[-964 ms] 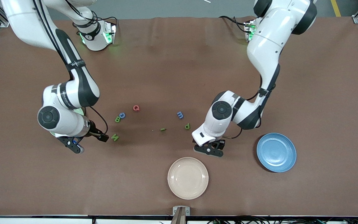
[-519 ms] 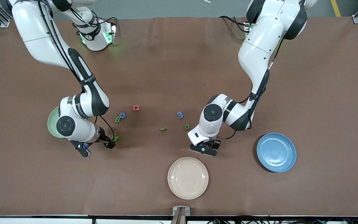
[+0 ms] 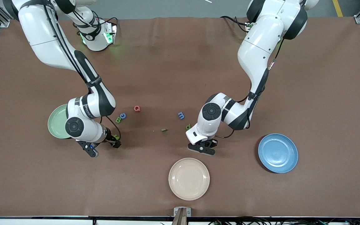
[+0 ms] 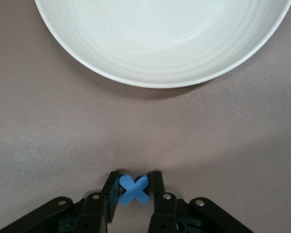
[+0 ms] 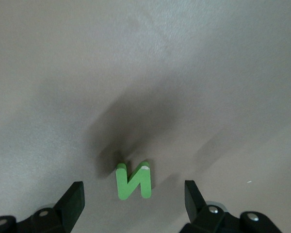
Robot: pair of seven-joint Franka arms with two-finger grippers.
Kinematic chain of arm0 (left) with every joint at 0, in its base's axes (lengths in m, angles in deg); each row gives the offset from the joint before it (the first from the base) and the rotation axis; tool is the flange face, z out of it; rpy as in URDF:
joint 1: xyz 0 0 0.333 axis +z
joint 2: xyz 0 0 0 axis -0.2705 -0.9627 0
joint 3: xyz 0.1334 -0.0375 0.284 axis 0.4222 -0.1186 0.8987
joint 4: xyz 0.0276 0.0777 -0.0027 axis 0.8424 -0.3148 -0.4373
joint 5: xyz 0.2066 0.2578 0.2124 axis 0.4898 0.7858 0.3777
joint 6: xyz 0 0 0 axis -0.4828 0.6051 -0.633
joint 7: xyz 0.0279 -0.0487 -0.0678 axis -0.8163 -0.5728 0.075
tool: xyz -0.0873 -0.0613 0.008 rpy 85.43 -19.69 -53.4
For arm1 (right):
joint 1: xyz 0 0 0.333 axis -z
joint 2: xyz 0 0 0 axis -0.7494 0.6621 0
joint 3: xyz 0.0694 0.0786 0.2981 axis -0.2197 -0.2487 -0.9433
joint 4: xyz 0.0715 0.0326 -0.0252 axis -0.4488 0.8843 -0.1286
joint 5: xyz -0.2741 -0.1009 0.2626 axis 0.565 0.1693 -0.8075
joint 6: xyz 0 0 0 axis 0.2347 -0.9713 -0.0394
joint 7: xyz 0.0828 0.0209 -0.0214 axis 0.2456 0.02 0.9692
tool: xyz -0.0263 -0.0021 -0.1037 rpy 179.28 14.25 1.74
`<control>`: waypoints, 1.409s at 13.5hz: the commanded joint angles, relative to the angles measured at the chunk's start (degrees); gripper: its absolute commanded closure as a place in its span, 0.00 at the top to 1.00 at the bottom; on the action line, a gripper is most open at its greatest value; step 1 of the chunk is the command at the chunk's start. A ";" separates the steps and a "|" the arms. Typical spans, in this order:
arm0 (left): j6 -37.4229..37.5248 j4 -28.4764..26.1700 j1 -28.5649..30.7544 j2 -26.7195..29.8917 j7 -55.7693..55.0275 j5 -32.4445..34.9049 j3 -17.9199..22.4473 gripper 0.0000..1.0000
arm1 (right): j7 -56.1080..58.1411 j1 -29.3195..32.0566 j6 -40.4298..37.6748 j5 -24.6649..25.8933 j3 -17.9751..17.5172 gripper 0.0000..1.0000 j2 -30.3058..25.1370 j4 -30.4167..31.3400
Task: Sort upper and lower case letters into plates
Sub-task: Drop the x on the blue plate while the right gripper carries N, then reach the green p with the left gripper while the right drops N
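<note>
Cream plate (image 3: 188, 178) lowest in the front frame. Above it, left gripper (image 4: 134, 190) clamped on blue x (image 4: 134, 189); right gripper (image 5: 133, 199) spread wide around green N (image 5: 133, 180). Blue plate (image 3: 277, 152) lower right, mint plate (image 3: 56, 121) centre-left, Q (image 3: 137, 108) higher up.

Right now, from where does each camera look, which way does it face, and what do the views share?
Front view: high across the table, facing both arms; pale mint plate and blue plate visible.
Left wrist view: looks down past the left end effector, shut on the small blue letter x, toward the beige cream plate, shared with front.
Right wrist view: looks down past the open right end effector at the green letter N.
</note>
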 commanded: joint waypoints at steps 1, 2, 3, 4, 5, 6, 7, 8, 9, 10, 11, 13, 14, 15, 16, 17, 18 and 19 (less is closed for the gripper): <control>1.19 -1.42 -0.16 0.71 -0.43 -0.51 0.37 0.05 | -0.83 -0.83 0.18 0.19 0.06 0.81 1.11 -0.80; 1.28 -1.42 0.02 1.23 -0.35 -0.51 0.46 0.00 | -0.83 -0.83 0.09 0.19 -0.03 0.77 1.11 -0.80; 3.02 -1.42 0.80 2.72 0.18 -0.51 0.46 0.00 | -0.74 -0.83 0.09 0.19 -0.03 0.72 1.20 -0.62; 7.56 -1.24 2.29 5.17 0.88 -0.24 0.46 0.00 | -0.74 -1.00 0.09 0.19 -0.03 0.69 1.29 -0.62; 11.52 -1.33 4.39 7.89 2.45 -0.24 0.46 0.00 | -0.74 -1.18 0.09 0.19 -0.03 0.64 1.55 -0.62; 13.82 -1.42 6.85 9.74 5.77 -0.24 0.37 0.00 | -0.74 -1.09 0.09 0.19 0.05 0.58 1.64 -0.62; 15.33 -1.50 8.96 10.89 11.11 -0.33 0.37 0.00 | -0.74 -1.09 0.09 0.19 0.06 0.52 1.55 -0.62; 16.04 -1.68 12.29 11.25 16.91 -0.24 0.46 0.00 | -0.65 -1.00 0.09 0.19 0.06 0.46 1.55 -0.62; 15.70 -1.77 15.80 11.08 21.93 -0.15 0.37 0.00 | -0.65 -0.92 0.18 0.19 0.06 0.39 1.55 -0.62; 15.43 -1.77 18.62 10.91 25.98 -0.07 0.37 0.00 | -0.65 -0.83 0.18 0.19 0.06 0.32 1.55 -0.62; 14.91 -1.86 21.26 10.56 30.46 -0.15 0.37 0.01 | -0.56 -0.74 0.18 0.36 0.06 0.25 1.55 -0.62; 13.77 -2.99 25.22 9.68 34.97 -0.15 0.37 0.03 | -0.56 -0.48 0.18 0.54 0.06 0.12 1.55 -0.62; 11.67 -4.56 26.64 9.07 35.42 -0.07 0.46 0.11 | -0.48 -0.48 0.00 0.63 0.06 0.09 1.29 -0.62; 8.69 -6.93 27.35 8.97 35.43 0.37 0.55 0.26 | -0.21 -0.22 -0.52 0.63 0.06 0.08 0.77 -0.79; 5.97 -9.39 27.53 9.06 35.34 0.37 0.64 0.56 | 1.79 0.48 -1.40 0.63 0.06 0.08 -0.28 -0.53; 4.46 -12.20 28.57 10.10 34.64 0.37 0.64 1.00 | 4.77 1.97 -4.89 0.63 0.06 0.08 -1.95 -0.53; 4.44 -14.23 28.85 12.38 34.20 0.29 0.46 1.00 | 8.63 3.81 -7.71 0.63 0.06 0.08 -4.40 -0.10; 4.70 -15.73 28.06 14.49 32.72 0.11 0.37 1.00 | 13.36 5.31 -9.56 0.54 0.06 0.08 -7.56 1.82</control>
